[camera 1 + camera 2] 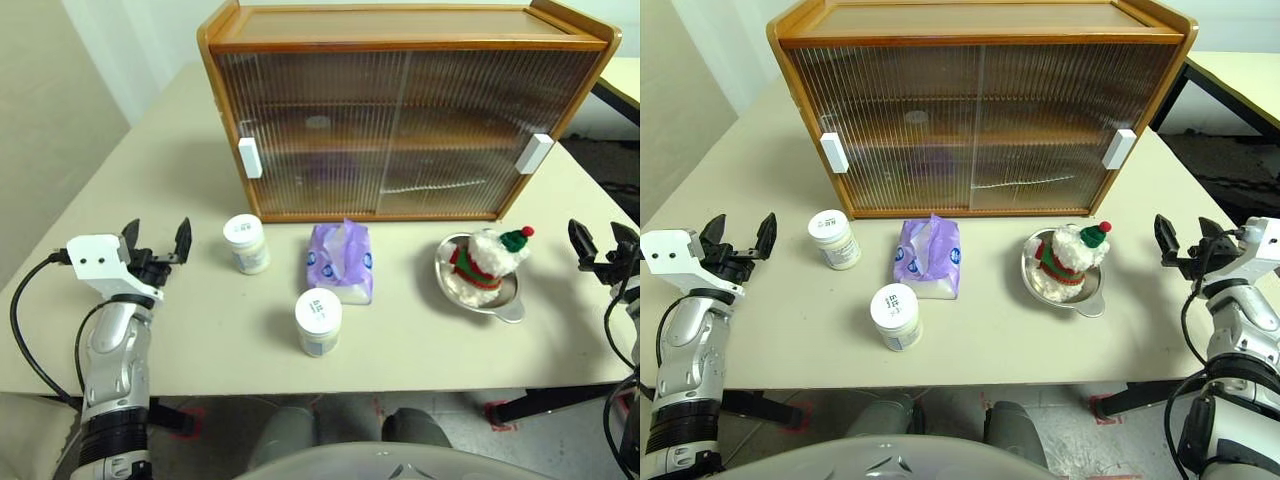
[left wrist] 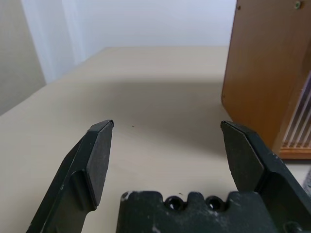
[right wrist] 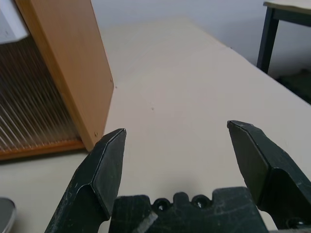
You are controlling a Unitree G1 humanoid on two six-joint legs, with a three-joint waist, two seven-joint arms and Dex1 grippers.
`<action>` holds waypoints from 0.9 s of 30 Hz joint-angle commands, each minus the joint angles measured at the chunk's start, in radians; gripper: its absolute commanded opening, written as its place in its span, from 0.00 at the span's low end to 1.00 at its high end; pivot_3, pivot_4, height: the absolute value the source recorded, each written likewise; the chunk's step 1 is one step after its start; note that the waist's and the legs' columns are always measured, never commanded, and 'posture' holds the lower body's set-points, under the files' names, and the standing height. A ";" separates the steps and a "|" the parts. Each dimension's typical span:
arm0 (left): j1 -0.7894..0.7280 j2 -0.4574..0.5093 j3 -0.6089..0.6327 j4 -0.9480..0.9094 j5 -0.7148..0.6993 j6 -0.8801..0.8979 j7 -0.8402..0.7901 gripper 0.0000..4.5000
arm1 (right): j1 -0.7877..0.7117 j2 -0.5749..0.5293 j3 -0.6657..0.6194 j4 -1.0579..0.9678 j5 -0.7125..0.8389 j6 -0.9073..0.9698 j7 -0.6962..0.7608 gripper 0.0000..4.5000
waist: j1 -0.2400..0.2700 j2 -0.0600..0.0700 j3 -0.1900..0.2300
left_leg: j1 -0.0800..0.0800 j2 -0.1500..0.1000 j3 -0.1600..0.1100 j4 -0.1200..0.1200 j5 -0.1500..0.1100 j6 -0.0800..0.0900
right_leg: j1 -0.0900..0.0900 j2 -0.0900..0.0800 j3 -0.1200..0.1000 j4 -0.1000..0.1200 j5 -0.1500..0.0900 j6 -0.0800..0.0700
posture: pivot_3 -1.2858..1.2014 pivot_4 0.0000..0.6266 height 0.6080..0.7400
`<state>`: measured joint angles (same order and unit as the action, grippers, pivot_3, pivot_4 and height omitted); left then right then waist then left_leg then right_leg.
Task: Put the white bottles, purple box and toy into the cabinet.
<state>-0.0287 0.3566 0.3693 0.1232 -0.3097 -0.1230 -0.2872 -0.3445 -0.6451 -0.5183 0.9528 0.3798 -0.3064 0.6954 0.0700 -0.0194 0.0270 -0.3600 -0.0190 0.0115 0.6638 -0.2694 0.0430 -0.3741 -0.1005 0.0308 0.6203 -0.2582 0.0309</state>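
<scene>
Two white bottles stand on the beige table: one (image 1: 246,243) toward the left, the other (image 1: 318,322) nearer the front edge. Behind the nearer one lies the purple box (image 1: 341,262) with tissue sticking out. To the right, the toy (image 1: 489,262), a plush snowman, sits in a metal bowl (image 1: 510,302). Behind them stands the cabinet (image 1: 400,110), both ribbed sliding doors drawn across its front. My left gripper (image 1: 157,242) hovers open, left of the bottles, empty. At the table's right edge my right gripper (image 1: 1183,237) is open and empty, right of the bowl.
White handles (image 1: 250,157) (image 1: 534,153) sit at the outer edges of the cabinet doors. A second table (image 1: 1240,75) stands off to the right. Bare tabletop (image 1: 160,160) stretches left of the cabinet.
</scene>
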 commanded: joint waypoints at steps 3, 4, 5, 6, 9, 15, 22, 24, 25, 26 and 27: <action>0.001 -0.002 -0.002 -0.027 0.017 0.001 0.013 1.00 | -0.036 0.011 0.019 0.020 -0.007 -0.001 -0.001 1.00 | 0.002 0.000 0.000 | 0.000 0.000 0.000 0.000 0.000 0.000 | 0.000 0.000 0.000 0.000 0.000 0.000 | 0.56 0.00 1.00; 0.000 0.000 0.000 -0.028 0.017 0.002 0.015 1.00 | -0.039 0.010 0.019 0.025 -0.007 -0.002 0.001 1.00 | 0.002 -0.001 0.000 | 0.000 0.000 0.000 0.000 0.000 0.000 | 0.000 0.000 0.000 0.000 0.000 0.000 | 0.56 0.00 1.00; -0.001 0.001 0.001 -0.027 0.018 0.001 0.016 1.00 | -0.041 0.009 0.019 0.028 -0.007 -0.004 0.003 1.00 | 0.002 -0.001 0.000 | 0.000 0.000 0.000 0.000 0.000 0.000 | 0.000 0.000 0.000 0.000 0.000 0.000 | 0.56 0.00 1.00; -0.002 0.003 0.002 -0.025 0.018 0.001 0.016 1.00 | -0.042 0.007 0.019 0.031 -0.007 -0.005 0.004 1.00 | 0.002 -0.001 0.000 | 0.000 0.000 0.000 0.000 0.000 -0.001 | 0.000 0.000 0.000 0.000 0.000 0.000 | 0.56 0.00 1.00; -0.008 0.009 0.007 -0.016 0.017 0.000 0.014 1.00 | -0.046 0.002 0.015 0.026 -0.001 -0.005 0.006 1.00 | 0.002 -0.001 0.000 | 0.000 0.000 0.000 0.000 -0.001 -0.001 | 0.000 -0.001 0.001 0.000 0.000 0.000 | 0.56 0.00 1.00; -0.032 0.028 0.024 0.016 0.004 0.005 0.011 1.00 | -0.044 -0.022 -0.012 -0.031 0.041 -0.007 0.069 1.00 | -0.002 -0.001 0.000 | 0.000 0.000 0.000 0.000 -0.001 -0.003 | 0.000 0.000 0.001 0.000 0.000 0.000 | 0.54 0.00 1.00; -0.136 0.083 0.050 0.123 -0.006 -0.005 -0.014 1.00 | -0.039 -0.052 -0.082 -0.246 0.179 0.107 0.131 1.00 | -0.011 -0.001 0.001 | 0.000 0.000 0.000 0.000 -0.001 -0.002 | 0.000 0.000 0.000 0.000 0.001 0.001 | 0.52 0.00 1.00; -0.169 0.102 0.051 0.155 -0.008 -0.005 -0.030 1.00 | -0.028 -0.060 -0.080 -0.347 0.224 0.181 0.154 1.00 | -0.015 -0.001 0.000 | 0.000 0.000 0.001 0.000 -0.001 -0.002 | 0.000 0.000 0.000 0.000 0.001 0.001 | 0.52 0.00 1.00; -0.187 0.111 0.051 0.170 -0.010 -0.004 -0.038 1.00 | -0.020 -0.066 -0.071 -0.397 0.236 0.213 0.168 1.00 | -0.020 -0.001 0.000 | 0.000 0.000 0.001 0.000 -0.001 -0.003 | 0.000 0.000 0.000 0.000 0.001 0.001 | 0.51 0.00 1.00; -0.203 0.119 0.050 0.186 -0.010 -0.005 -0.048 1.00 | -0.007 -0.071 -0.059 -0.450 0.251 0.252 0.191 1.00 | -0.025 -0.001 0.000 | 0.000 0.000 0.001 0.000 -0.002 -0.003 | -0.001 0.000 0.000 0.000 0.001 0.001 | 0.51 0.00 1.00; -0.215 0.128 0.048 0.200 -0.003 -0.010 -0.054 1.00 | 0.011 -0.074 -0.047 -0.510 0.272 0.300 0.218 1.00 | -0.028 -0.001 0.000 | 0.000 0.000 0.000 0.000 -0.002 -0.003 | -0.001 0.000 0.000 0.000 0.001 0.001 | 0.51 0.00 1.00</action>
<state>-0.2318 0.4655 0.4176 0.2925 -0.3131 -0.1262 -0.3254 -0.3590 -0.7036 -0.5908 0.5264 0.6149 -0.0784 0.8704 0.0423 -0.0202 0.0275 -0.3605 -0.0188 0.0120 0.6635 -0.2711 0.0400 -0.3747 -0.1006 0.0307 0.6201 -0.2575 0.0322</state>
